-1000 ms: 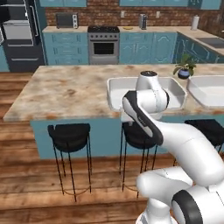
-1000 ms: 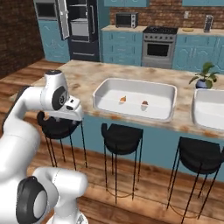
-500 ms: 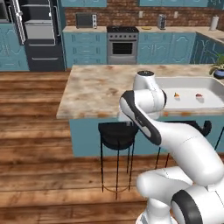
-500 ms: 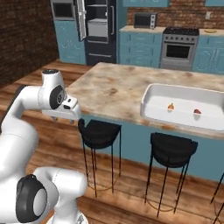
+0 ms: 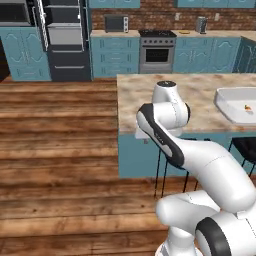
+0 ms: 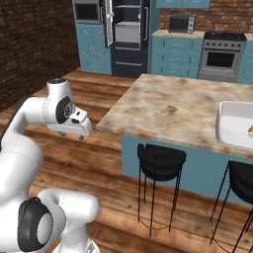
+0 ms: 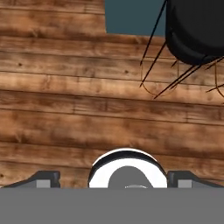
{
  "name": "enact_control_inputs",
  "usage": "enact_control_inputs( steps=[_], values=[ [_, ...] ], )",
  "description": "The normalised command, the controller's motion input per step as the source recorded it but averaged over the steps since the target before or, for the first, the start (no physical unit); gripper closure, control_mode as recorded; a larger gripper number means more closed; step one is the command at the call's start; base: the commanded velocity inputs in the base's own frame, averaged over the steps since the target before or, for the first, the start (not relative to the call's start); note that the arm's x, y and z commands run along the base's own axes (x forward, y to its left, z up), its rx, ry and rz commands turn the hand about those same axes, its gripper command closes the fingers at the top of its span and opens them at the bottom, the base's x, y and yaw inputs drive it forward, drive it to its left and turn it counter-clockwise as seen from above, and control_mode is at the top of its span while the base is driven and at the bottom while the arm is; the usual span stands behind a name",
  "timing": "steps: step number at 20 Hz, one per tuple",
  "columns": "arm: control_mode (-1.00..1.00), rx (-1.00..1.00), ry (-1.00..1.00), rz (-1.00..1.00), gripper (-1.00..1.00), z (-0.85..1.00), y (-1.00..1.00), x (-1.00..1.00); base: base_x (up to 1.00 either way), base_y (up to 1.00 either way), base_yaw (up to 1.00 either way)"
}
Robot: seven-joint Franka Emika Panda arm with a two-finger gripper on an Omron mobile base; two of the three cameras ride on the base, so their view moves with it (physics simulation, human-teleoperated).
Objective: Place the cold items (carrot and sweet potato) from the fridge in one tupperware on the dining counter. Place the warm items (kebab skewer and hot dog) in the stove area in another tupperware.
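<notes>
My gripper (image 6: 72, 134) hangs open and empty over the wooden floor, left of the dining counter (image 6: 180, 106), pointing down. In the hand view the gripper (image 7: 113, 179) has both fingertips (image 7: 43, 179) wide apart with nothing between them. One white tupperware (image 5: 239, 104) sits on the dining counter (image 5: 200, 97) at the right edge, and a small orange carrot (image 5: 247, 106) lies in it. The tupperware (image 6: 236, 127) is cut off by the frame. The sweet potato, kebab skewer and hot dog are out of view. The fridge (image 5: 62, 37) stands with doors open, the stove area (image 5: 157, 50) beside it.
Black round stools (image 6: 159, 160) stand under the counter's near side; one stool (image 7: 197, 30) is close to the hand. Wooden floor (image 5: 60, 150) stretches wide between me and the teal cabinets (image 5: 114, 57). A brick wall (image 6: 34, 44) bounds the left.
The whole scene has slid to the right in both base views, so the base has driven left along the counter. The tupperware is now at the frame edge. The gripper stays open.
</notes>
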Motion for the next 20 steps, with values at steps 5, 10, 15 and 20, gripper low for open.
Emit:
enact_control_inputs(
  steps=[5,10,15,20],
  values=[
    [1.0,0.0,0.0,0.0,-1.0,0.0,0.0,0.0,0.27,1.0,0.0],
    [1.0,0.0,0.0,0.0,-1.0,0.0,0.0,0.0,0.34,1.0,0.0],
    [1.0,0.0,0.0,0.0,-1.0,0.0,0.0,0.0,0.81,1.0,-0.09],
    [1.0,0.0,0.0,0.0,-1.0,0.0,0.0,0.0,0.98,1.0,-0.3]
  ],
)
